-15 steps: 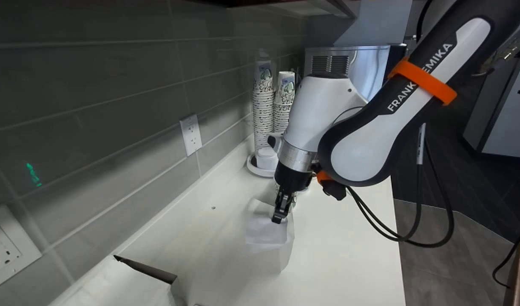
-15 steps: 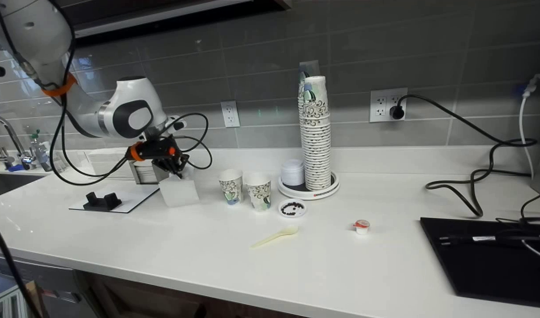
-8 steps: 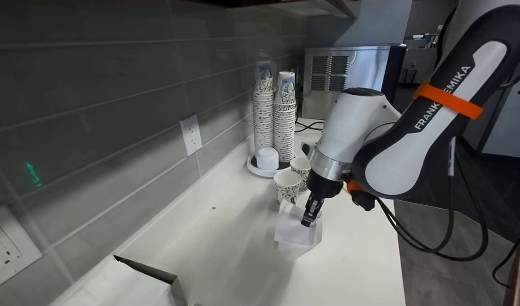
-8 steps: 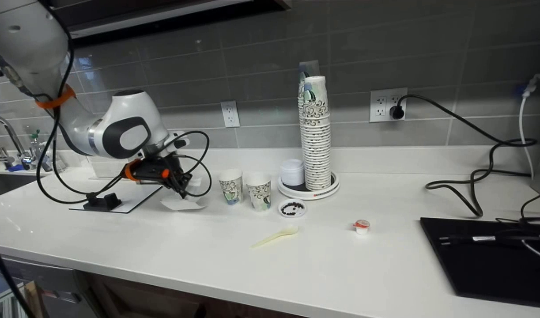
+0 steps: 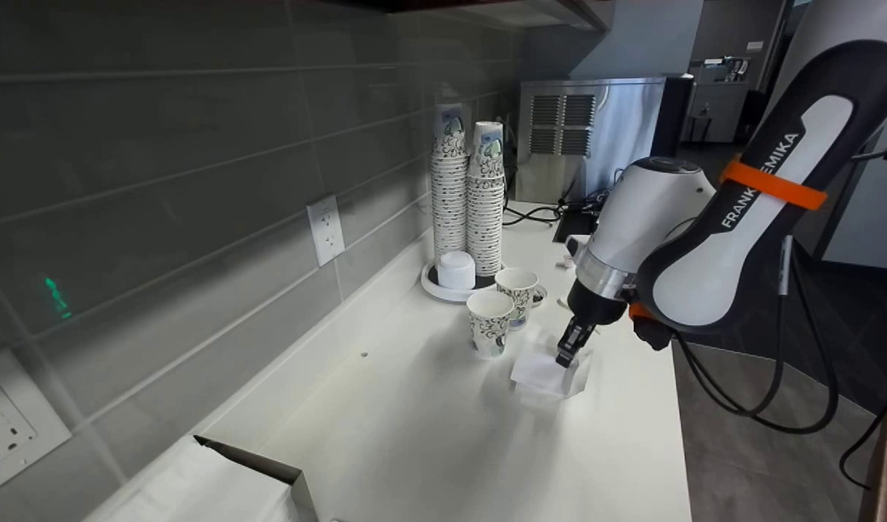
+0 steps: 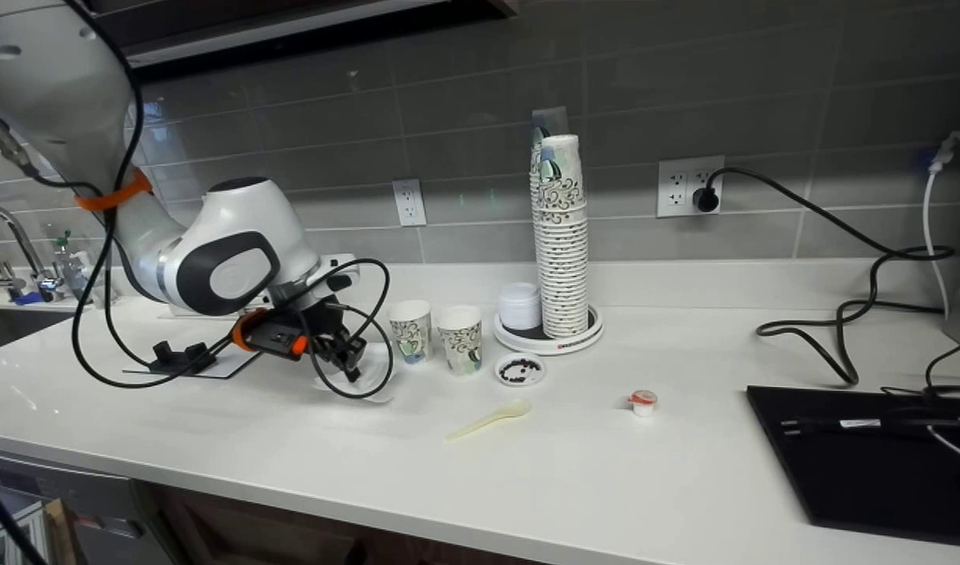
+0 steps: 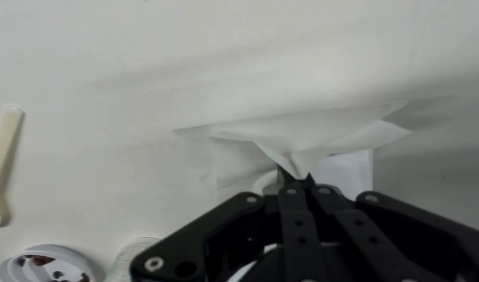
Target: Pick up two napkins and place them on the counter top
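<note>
"Napkins (image 7: 302, 131), white: whereabouts?"
"Hand (image 5: 564, 358), one, is clamping them just left of two paper cups (image 6: 411, 336) in an exterior view; bench (image 6: 605, 471) contact, white on white, is looking uncertain."
"Handling?"
"Advisable: lowering until flat, then releasing gently."

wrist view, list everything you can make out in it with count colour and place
counter top: one, white, filling the background
napkins: exact count unclear as layers overlap, white, centre
spoon: one, cream, left edge, cut off by the frame
lid: one, white, bottom left corner
bits: several, dark, in the lid
cup: at least one, pale, bottom edge left of centre, partly hidden
specks: at least two, dark, right side and top edge
gripper: one, black, bottom centre, shut on the napkins
</note>
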{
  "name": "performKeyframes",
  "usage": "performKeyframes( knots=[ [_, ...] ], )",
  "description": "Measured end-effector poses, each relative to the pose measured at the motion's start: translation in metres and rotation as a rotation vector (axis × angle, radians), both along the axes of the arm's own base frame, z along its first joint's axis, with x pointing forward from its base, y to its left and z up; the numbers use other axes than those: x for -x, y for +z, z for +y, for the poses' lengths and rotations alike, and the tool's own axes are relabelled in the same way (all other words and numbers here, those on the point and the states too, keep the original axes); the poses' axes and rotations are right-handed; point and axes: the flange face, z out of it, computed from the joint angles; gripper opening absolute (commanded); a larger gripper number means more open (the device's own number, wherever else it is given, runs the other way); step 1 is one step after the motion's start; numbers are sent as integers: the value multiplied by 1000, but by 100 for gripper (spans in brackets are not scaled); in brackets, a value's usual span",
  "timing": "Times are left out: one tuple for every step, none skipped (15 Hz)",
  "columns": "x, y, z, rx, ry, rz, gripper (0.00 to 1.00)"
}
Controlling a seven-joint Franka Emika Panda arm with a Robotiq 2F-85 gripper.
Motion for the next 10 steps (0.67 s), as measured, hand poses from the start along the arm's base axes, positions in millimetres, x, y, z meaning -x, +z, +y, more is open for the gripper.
performKeyframes(
  knots=[
    [-1, -1, -12, 4, -31, -9, 0],
    [-2, -2, -22, 8, -56, -11, 0],
    [-2, -5, -30, 12, -76, -6, 0],
    [-1, -9, -36, 14, -94, 1, 0],
    [-1, -12, -40, 15, -108, 9, 26],
    [0, -16, -42, 16, -118, 17, 27],
    [1, -19, -42, 16, -126, 24, 34],
    [2, -22, -43, 16, -133, 30, 40],
    [2, -24, -43, 16, -140, 34, 48],
    [2, -25, -44, 16, -146, 34, 54]
  ],
)
